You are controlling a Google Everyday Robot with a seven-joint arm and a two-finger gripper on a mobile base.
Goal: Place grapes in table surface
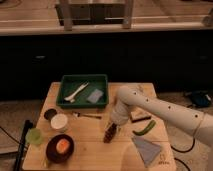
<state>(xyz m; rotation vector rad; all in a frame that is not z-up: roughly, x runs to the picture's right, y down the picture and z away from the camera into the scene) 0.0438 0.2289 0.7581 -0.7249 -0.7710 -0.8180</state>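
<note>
A dark bunch of grapes (109, 133) hangs at the tip of my gripper (112, 127), low over the wooden table (90, 150) near its middle. The white arm (165, 113) reaches in from the right and bends down to the gripper. The grapes sit at or just above the table surface; I cannot tell whether they touch it. The gripper itself is mostly hidden by the wrist.
A green tray (84, 91) at the back holds a white utensil (76, 92) and a grey sponge (94, 95). A green pepper (144, 128), a grey cloth (148, 149), a dark bowl with an orange item (60, 147), a white cup (59, 121), a green cup (34, 136).
</note>
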